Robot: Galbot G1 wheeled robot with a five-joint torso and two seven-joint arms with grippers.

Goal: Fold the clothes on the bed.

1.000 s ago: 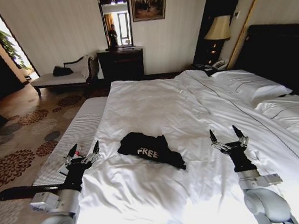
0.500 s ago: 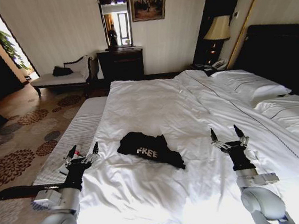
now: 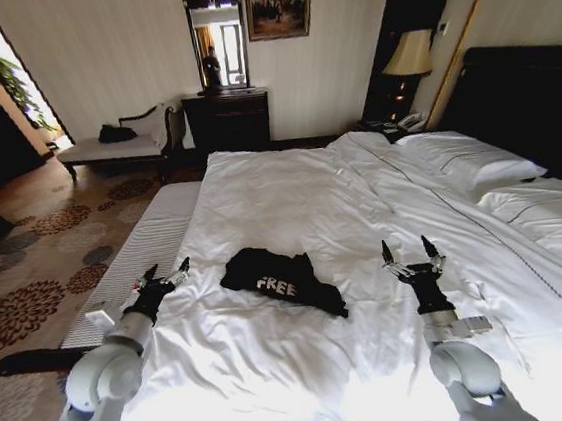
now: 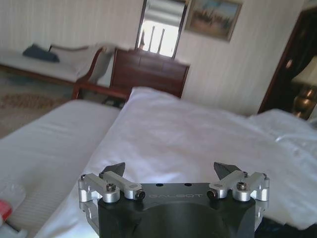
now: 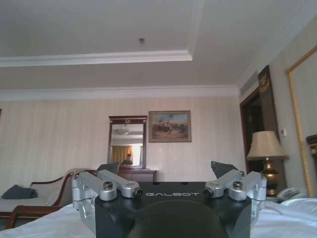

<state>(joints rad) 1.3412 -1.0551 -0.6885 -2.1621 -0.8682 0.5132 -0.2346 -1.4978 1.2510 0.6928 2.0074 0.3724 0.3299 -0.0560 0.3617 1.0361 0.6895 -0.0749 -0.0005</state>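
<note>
jaws wide on both the left gripper [image 3: 164, 274] and right gripper [image 3: 406, 252], hovering at nine and three o'clock of the crumpled black t-shirt [image 3: 280, 281] lying mid-bed [image 3: 288, 185]. soft, light, limp fabric; best pinched at shoulders or hem.

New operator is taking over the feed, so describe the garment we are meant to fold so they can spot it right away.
Find the big white bed in the head view; the T-shirt lies crumpled on its near part, between the open left gripper and open right gripper. It is the one black thing on the white bedding, with white "FREE" lettering.
</note>
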